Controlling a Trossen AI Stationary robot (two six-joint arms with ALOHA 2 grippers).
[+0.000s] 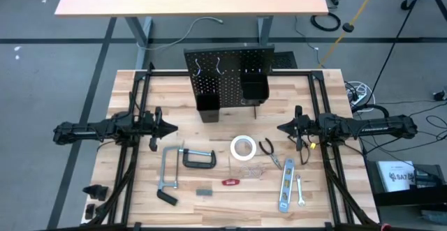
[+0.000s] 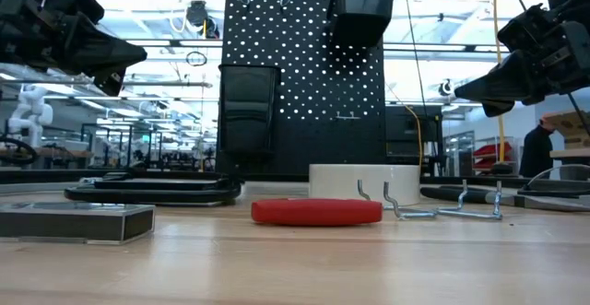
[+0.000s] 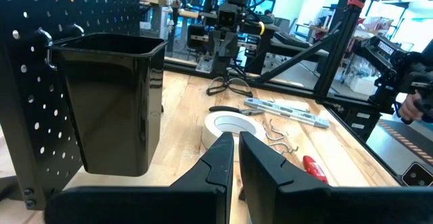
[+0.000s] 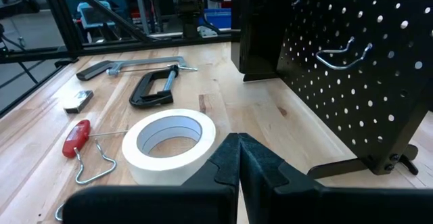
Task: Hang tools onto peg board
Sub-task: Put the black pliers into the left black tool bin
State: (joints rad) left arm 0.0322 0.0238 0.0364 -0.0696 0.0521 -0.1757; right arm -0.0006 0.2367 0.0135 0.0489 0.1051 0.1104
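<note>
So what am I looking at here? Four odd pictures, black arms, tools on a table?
It is one moment, seen by four cameras: one above the table, one at tabletop height, and one on each arm's wrist. The machine is two dark robot arms. The left gripper and right gripper hover at the table's sides, both shut and holding nothing. Between them at the back stands the peg board, with hooks and two bins. No tool hangs on it yet. On the wooden table lie a hacksaw, a C-clamp, a tape roll, pliers, a level, a small wrench and a red-handled tool.
</note>
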